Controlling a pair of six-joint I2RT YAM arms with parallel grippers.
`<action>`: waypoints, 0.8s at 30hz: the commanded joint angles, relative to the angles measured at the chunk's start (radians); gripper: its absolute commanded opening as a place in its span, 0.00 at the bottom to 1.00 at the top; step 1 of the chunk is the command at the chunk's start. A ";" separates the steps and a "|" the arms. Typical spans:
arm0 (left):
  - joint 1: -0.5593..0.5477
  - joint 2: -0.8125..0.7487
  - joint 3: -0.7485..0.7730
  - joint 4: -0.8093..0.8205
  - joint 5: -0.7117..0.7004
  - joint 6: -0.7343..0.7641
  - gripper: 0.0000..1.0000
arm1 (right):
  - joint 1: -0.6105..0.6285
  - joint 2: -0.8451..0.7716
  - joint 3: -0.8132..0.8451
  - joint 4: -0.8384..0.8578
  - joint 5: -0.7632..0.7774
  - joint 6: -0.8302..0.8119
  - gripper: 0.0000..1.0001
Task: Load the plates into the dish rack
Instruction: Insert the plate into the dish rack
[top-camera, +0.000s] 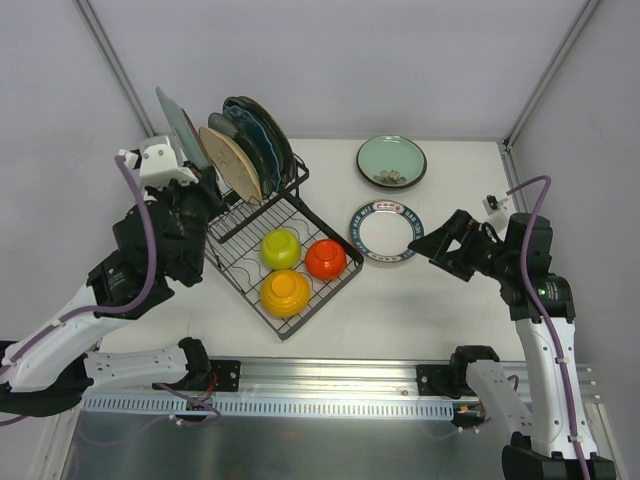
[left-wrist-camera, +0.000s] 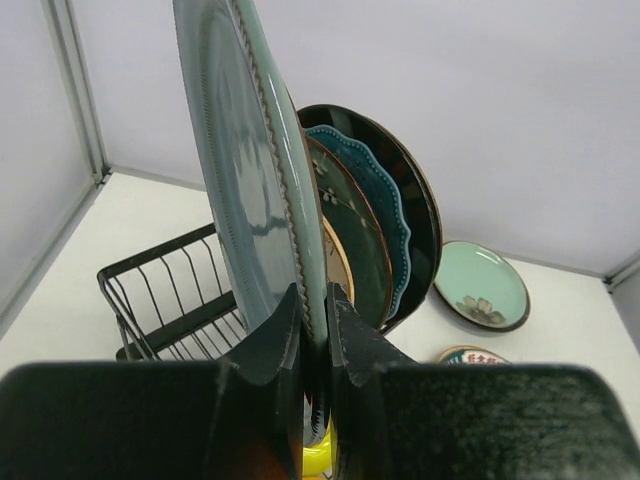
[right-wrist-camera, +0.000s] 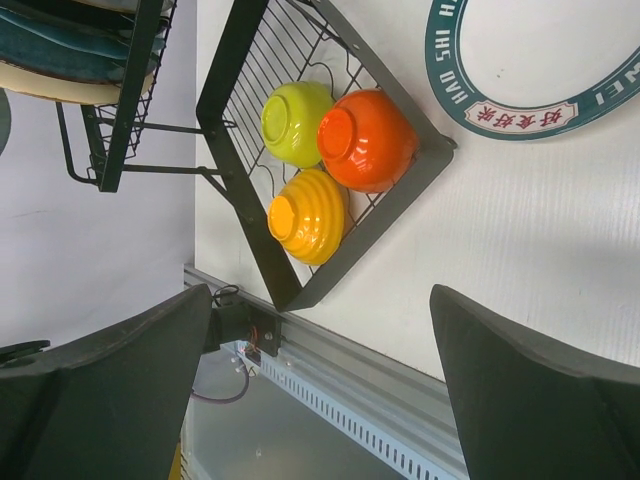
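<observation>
My left gripper (top-camera: 205, 176) (left-wrist-camera: 315, 310) is shut on the lower rim of a grey-blue plate (top-camera: 177, 126) (left-wrist-camera: 245, 170). It holds the plate upright at the left end of the black wire dish rack's (top-camera: 331, 294) (left-wrist-camera: 160, 270) raised slotted section. Several plates (top-camera: 250, 150) (left-wrist-camera: 390, 220) stand on edge there, just right of the held one. A mint green plate (top-camera: 391, 161) (left-wrist-camera: 482, 285) and a white plate with a teal patterned rim (top-camera: 386, 231) (right-wrist-camera: 530, 60) lie flat on the table. My right gripper (top-camera: 438, 246) (right-wrist-camera: 320, 340) hovers open and empty, just right of the white plate.
Three small bowls sit in the rack's flat basket: yellow-green (top-camera: 281, 248) (right-wrist-camera: 295, 122), orange-red (top-camera: 326, 259) (right-wrist-camera: 365, 140) and yellow (top-camera: 285, 292) (right-wrist-camera: 310, 215). Enclosure walls close the table's back and sides. A metal rail (top-camera: 330, 375) runs along the near edge.
</observation>
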 joint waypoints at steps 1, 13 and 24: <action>0.042 0.033 0.015 0.102 0.089 -0.034 0.00 | -0.008 -0.009 -0.005 0.031 -0.019 -0.009 0.95; 0.254 0.091 -0.006 -0.050 0.241 -0.354 0.00 | -0.011 -0.015 -0.013 0.022 -0.016 -0.021 0.95; 0.254 0.166 0.023 -0.045 0.086 -0.499 0.00 | -0.011 -0.011 -0.013 0.025 -0.018 -0.032 0.95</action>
